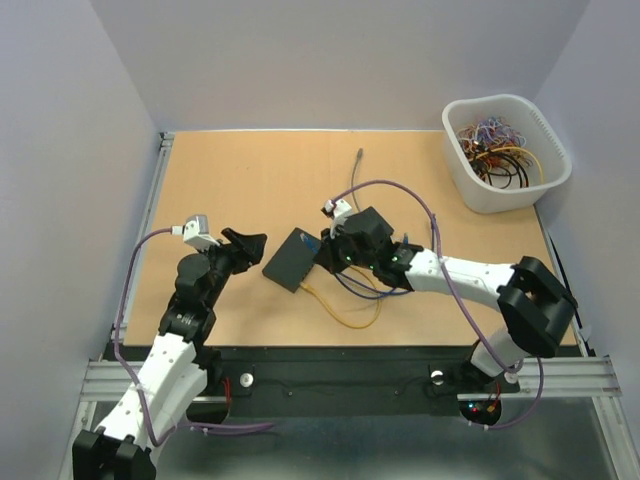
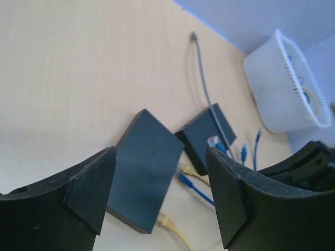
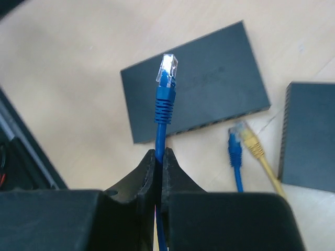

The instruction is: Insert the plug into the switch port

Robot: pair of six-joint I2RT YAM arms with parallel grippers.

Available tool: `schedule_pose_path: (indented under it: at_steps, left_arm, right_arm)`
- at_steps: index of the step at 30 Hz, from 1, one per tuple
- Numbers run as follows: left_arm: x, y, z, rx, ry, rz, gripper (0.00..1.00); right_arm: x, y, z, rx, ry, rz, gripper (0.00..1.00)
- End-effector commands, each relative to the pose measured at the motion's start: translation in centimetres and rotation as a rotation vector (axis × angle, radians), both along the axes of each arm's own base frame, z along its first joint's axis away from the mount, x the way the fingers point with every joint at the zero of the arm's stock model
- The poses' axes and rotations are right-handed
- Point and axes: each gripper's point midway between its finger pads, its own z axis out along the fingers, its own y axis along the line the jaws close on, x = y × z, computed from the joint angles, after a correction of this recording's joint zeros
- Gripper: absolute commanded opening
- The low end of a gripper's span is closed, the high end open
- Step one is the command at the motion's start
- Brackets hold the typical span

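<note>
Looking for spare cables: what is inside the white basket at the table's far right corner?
The white basket holds a tangle of thin cables, orange, yellow, black and purple among them. The basket's floor and anything under the tangle are covered.

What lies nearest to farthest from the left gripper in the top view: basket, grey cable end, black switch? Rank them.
1. Black switch, just right of the left gripper.
2. Grey cable end, farther back, centre.
3. Basket, far right corner.
</note>
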Motion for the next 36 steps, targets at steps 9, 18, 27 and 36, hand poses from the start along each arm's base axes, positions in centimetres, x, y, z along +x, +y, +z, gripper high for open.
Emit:
schedule_pose_path:
  at_steps: [9, 18, 27, 36]
  left_arm:
    - [-5.0, -5.0, 5.7, -0.227, -0.259, -0.343, 0.71]
    - [-5.2, -6.3, 4.5, -0.268, -0.246, -0.416, 0.69]
    - [-5.0, -7.2, 4.4, -0.308, -0.243, -0.446, 0.67]
    - [-8.0, -7.0, 6.6, -0.376, -0.428, -0.514, 0.68]
  right_arm:
    - [-6.3, 2.2, 7.2, 0.427, -0.044, 0.224, 0.0]
    - [-7.2, 2.7, 7.4, 0.457, -0.041, 0.255, 0.0]
    - [-8.1, 3.9, 6.9, 0.462, -0.032, 0.297, 0.01]
    - [-9.5, 4.6, 7.0, 0.516, -0.015, 0.384, 0.0]
